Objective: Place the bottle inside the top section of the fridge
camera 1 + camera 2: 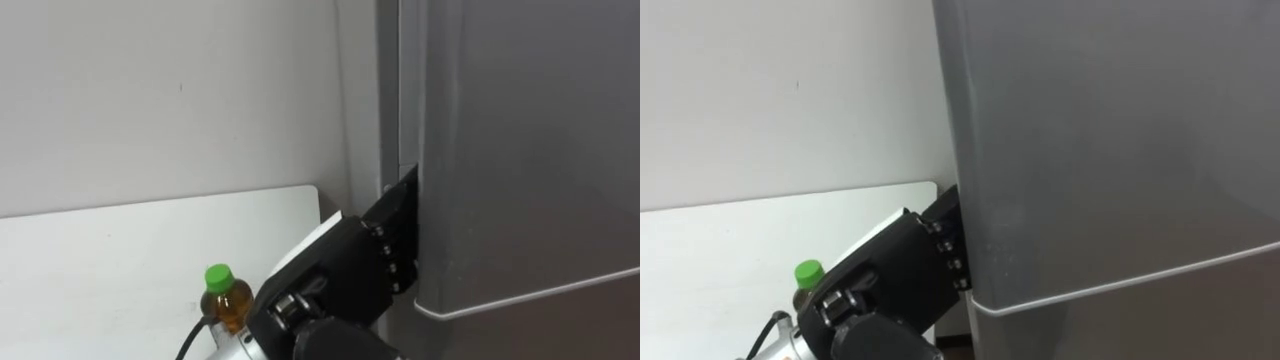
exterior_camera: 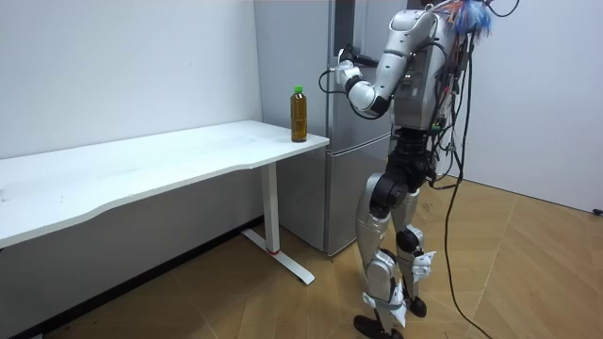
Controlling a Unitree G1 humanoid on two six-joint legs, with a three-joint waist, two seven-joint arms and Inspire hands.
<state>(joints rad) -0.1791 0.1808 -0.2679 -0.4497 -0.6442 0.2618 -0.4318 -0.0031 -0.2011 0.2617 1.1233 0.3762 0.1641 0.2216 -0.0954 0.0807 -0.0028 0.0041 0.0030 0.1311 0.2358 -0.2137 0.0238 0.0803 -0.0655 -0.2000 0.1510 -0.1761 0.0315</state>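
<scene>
Before the grey fridge (image 1: 520, 150) stands the robot, upright on both legs on the wooden floor (image 2: 528, 273), its body close to the fridge's front. Its left arm is raised, and the left hand (image 1: 385, 245) lies against the fridge's upper door at that door's left edge, just above the seam that parts the upper door from the lower one. The front of the hand is hidden behind the door's edge, so whether it grips the door or rests open cannot be told. The upper fridge door is slightly ajar; the lower one appears shut. Left of the fridge, the bottle (image 1: 228, 300) stands upright on the white table (image 1: 120, 260), near the table corner that lies closest to the fridge. The bottle holds amber liquid and bears a green cap (image 1: 217, 276). It is apart from the left hand and below the raised forearm as the eye views show it. Behind the table, left of the fridge, runs a plain white wall (image 1: 150, 90).
</scene>
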